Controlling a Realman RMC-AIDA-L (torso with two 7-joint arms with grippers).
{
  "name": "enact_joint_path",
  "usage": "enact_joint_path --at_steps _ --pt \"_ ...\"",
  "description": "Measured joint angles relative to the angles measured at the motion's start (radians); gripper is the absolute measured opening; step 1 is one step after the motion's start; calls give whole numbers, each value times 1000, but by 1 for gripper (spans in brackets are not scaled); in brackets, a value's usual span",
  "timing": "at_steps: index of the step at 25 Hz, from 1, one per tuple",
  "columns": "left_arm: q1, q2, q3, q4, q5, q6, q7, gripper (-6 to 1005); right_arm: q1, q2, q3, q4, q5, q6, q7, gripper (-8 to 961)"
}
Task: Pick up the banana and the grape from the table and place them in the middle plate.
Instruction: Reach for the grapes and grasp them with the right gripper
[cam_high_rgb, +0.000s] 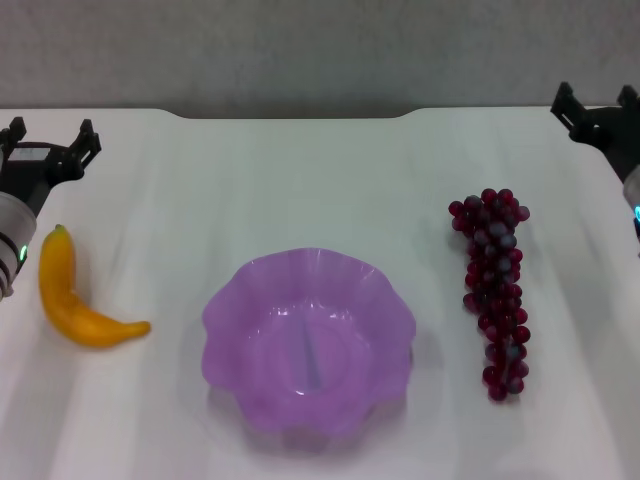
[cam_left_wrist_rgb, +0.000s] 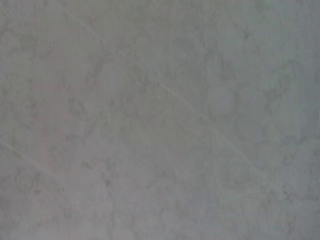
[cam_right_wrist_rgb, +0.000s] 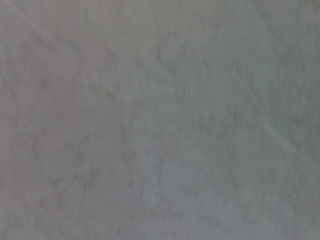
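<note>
The yellow-orange banana (cam_high_rgb: 78, 300) lies on the white table (cam_high_rgb: 300, 180) at the left. The bunch of dark red-purple grapes (cam_high_rgb: 494, 288) lies at the right. The translucent purple middle plate (cam_high_rgb: 308, 340) with a scalloped rim stands between them, with nothing in it. My left gripper (cam_high_rgb: 50, 135) is at the far left edge, behind the banana and apart from it, fingers spread and empty. My right gripper (cam_high_rgb: 595, 105) is at the far right edge, behind the grapes, fingers spread and empty. Both wrist views show only a blank grey surface.
The table's rear edge (cam_high_rgb: 300, 112) runs across the back with a grey wall behind it. Bare tabletop lies behind the plate and between the plate and each fruit.
</note>
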Motion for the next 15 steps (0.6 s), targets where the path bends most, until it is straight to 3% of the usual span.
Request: enact_joint_path --at_steps 9,15 --pt "15 4 0 1 6 -11 11 891 125 -18 62 -2 -11 350 -62 861" --pt "16 5 0 1 8 -14 13 890 179 -44 112 -11 -12 562 -70 861"
